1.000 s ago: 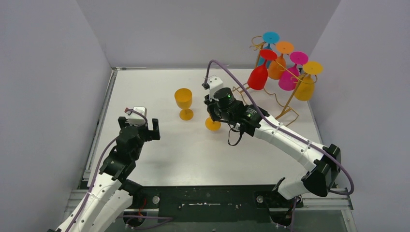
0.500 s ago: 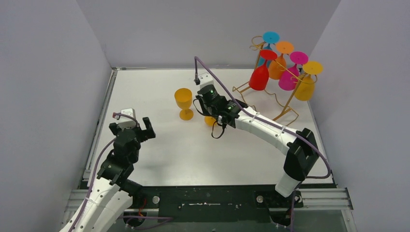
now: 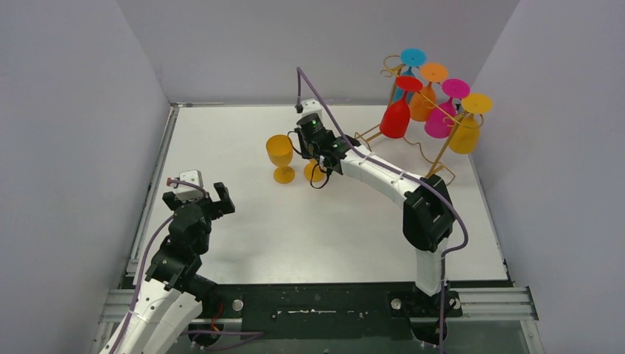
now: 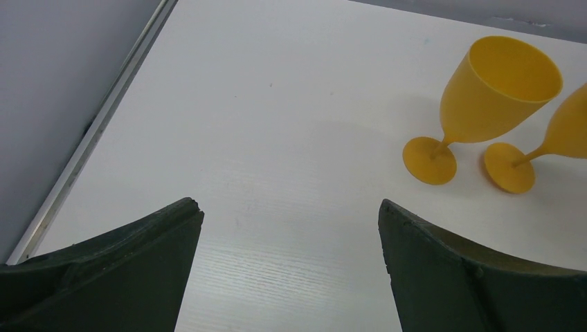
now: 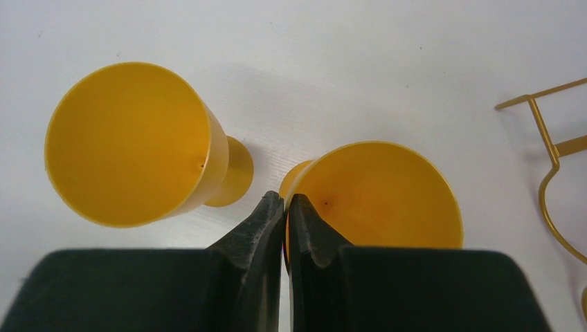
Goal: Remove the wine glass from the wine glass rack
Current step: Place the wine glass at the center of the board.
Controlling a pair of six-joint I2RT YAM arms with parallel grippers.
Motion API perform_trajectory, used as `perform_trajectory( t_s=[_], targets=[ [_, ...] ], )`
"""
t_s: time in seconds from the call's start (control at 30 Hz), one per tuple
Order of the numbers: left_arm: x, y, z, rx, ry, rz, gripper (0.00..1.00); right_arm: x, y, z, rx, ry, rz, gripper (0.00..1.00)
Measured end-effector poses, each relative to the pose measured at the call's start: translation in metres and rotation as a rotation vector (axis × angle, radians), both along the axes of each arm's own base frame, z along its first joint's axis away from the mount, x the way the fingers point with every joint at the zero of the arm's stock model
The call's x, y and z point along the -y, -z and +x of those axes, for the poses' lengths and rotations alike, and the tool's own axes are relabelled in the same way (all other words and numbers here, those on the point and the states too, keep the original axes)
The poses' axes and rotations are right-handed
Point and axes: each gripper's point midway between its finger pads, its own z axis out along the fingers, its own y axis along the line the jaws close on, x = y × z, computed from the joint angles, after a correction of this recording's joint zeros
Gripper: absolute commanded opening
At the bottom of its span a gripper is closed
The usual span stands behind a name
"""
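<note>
- The right gripper (image 5: 285, 200) is seen with its jaws pressed almost together, pinching the rim of the held wine glass (image 5: 381, 194), a yellow one.
- This held wine glass is already off the wine glass rack (image 3: 445, 151) and is found low over the table (image 4: 277, 104), well left of the rack and just beside a standing yellow glass (image 5: 128, 142).
- Its long axis is tilted: in the left wrist view the foot is down by the table and the bowl leans up and away to the right. Whether the foot touches the table cannot be told.
- The release is judged to turn on this tilt; the stem should be brought upright and the foot laid flat before the jaws are parted, with the neighbouring glass kept clear.
- The left gripper (image 4: 287, 211) is held fully spread and empty, near the table's left front, well apart from both glasses.
- Five coloured glasses (image 3: 394, 116) are left hanging upside down on the rack.
- Compared with a second ago, the held glass has been carried further left and away from the rack, up beside the standing glass, and the left arm has hardly moved.
</note>
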Motion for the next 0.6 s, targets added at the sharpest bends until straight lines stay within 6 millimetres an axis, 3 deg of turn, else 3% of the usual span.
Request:
perform_trajectory(
  t_s=[0.17, 0.6],
  targets=[
    [0.003, -0.001, 0.001, 0.003, 0.016, 0.002, 0.97, -0.01, 0.014, 0.009, -0.011, -0.017, -0.026, 0.0],
    [0.001, 0.001, 0.001, -0.007, 0.014, 0.019, 0.95, -0.016, 0.015, 0.006, -0.007, -0.085, -0.056, 0.0]
  ],
)
